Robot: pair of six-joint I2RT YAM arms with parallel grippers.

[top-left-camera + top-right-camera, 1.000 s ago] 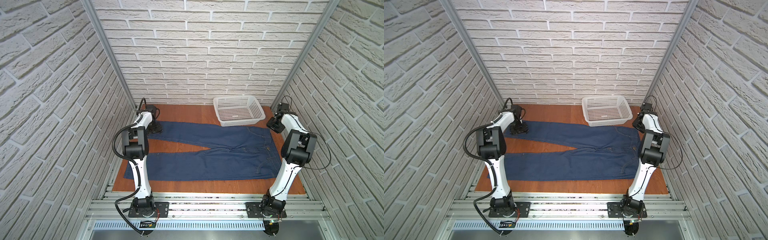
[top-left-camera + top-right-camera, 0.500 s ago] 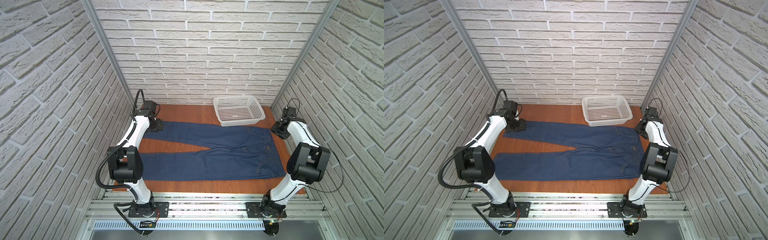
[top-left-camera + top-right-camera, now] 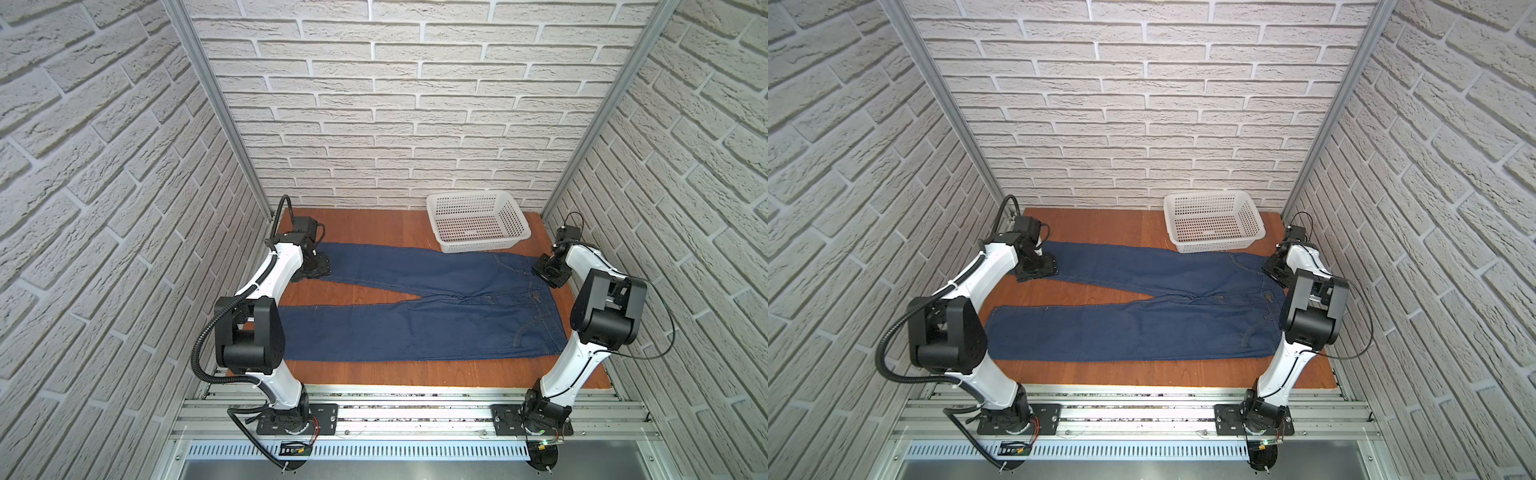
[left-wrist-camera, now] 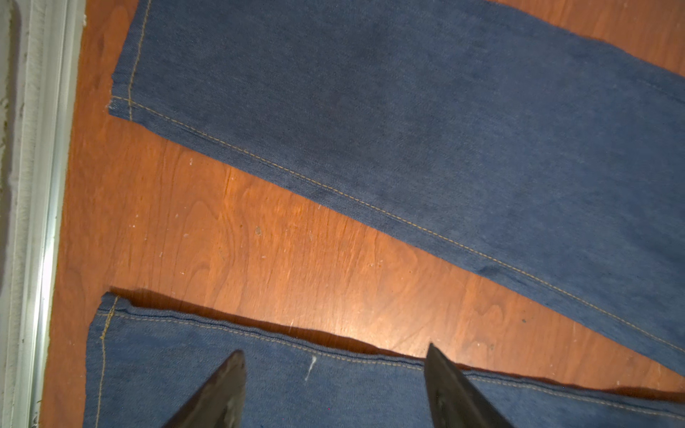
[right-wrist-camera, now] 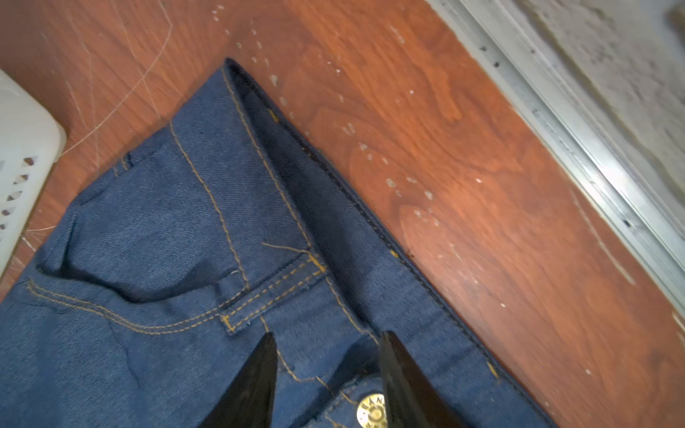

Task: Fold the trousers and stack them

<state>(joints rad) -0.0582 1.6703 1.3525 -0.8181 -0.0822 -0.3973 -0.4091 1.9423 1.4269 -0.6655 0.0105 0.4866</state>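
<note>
The trousers (image 3: 415, 328) lay flat across the table (image 3: 374, 226), legs splayed, with bare wood in front and behind. The left end effector (image 4: 333, 355) stood spread over the far hem. The right end effector (image 5: 326, 337) stood spread over the waistband, near the basket (image 3: 478, 246).

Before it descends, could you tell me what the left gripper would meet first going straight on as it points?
Probably the trousers: the left gripper, jaws open, points at one leg near its hem, just inside the stitched edge. Its height above the cloth is unclear.
</note>
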